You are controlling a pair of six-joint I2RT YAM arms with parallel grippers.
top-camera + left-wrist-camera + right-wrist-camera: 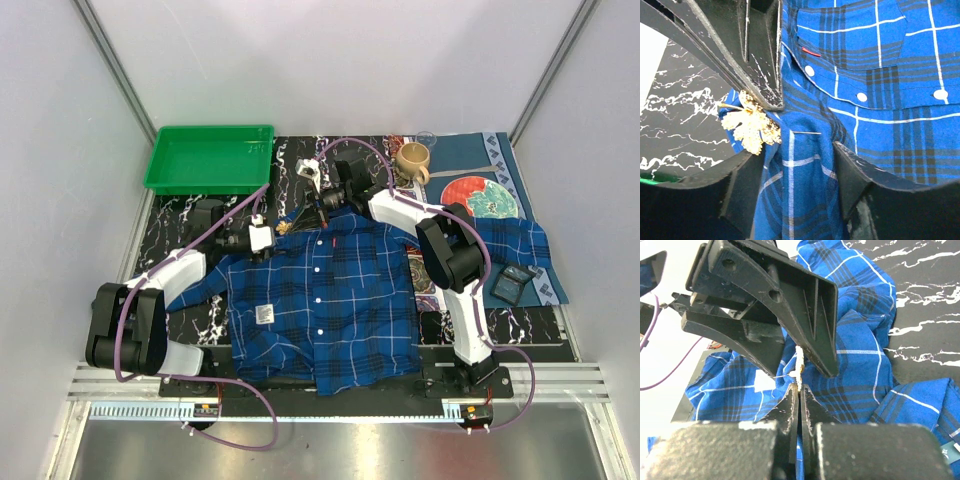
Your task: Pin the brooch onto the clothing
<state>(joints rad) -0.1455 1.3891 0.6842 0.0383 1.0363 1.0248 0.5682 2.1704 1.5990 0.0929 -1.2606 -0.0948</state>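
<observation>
The clothing (330, 300), a blue plaid shirt, lies spread flat on the marbled table. The brooch (752, 125), a small gold flower, sits at the shirt's upper left near the collar. My right gripper (800, 388) is shut on the brooch's edge (799, 362), reaching in from the right (302, 217). The brooch's thin pin (807, 133) pokes sideways into a raised fold of shirt. My left gripper (796, 150) holds that fold, one finger pressed against each side of it. In the top view it sits just left of the brooch (286, 227).
A green tray (210, 158) stands at the back left. A tan mug (413, 163), a red and teal plate (478, 197) and a small dark box (512, 283) lie on a blue mat at the right. The shirt's right sleeve trails over that mat.
</observation>
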